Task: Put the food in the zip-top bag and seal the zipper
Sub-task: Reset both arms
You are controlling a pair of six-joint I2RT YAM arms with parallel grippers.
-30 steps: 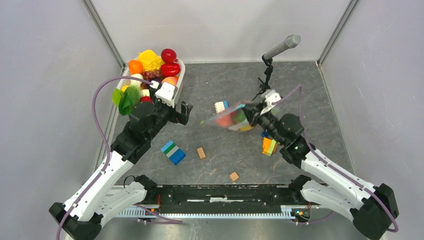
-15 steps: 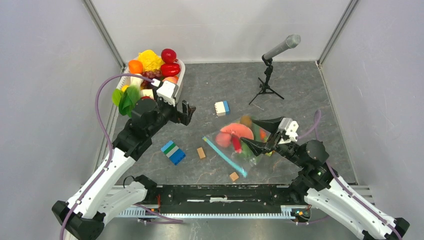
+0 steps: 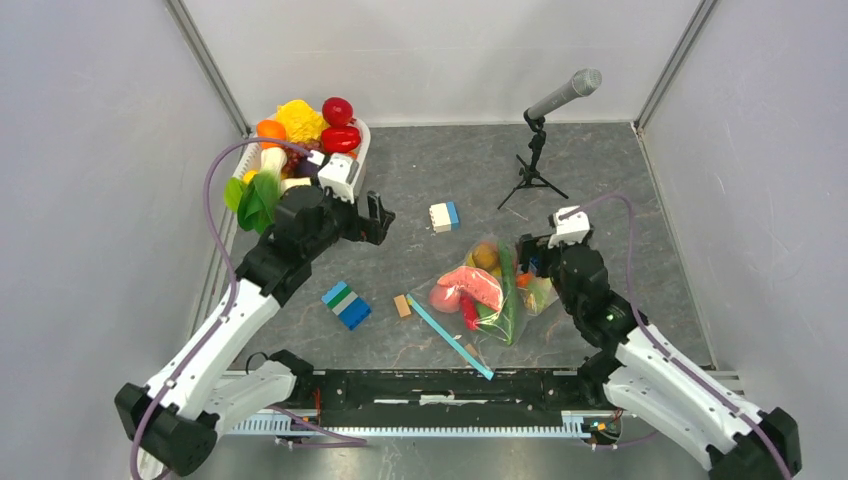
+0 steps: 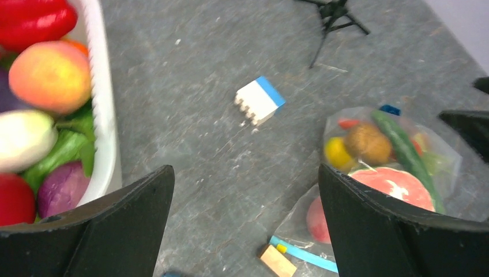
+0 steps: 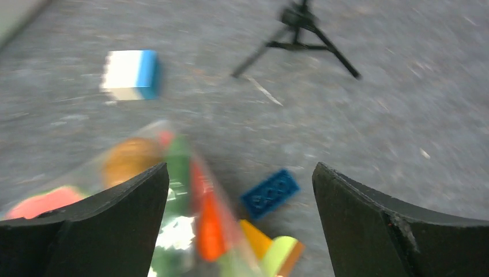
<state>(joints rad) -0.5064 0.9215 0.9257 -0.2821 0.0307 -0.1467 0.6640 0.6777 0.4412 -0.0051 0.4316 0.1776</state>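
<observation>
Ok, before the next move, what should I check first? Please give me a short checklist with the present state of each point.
1. The right gripper is open and holds nothing: ok.
2. The left gripper is open and empty: ok.
3. The bag lies flat with food inside: ok.
4. The zipper is closed along its whole length: cannot tell.
5. All food is in the bag: not ok, much of it sits in the white tub.
</observation>
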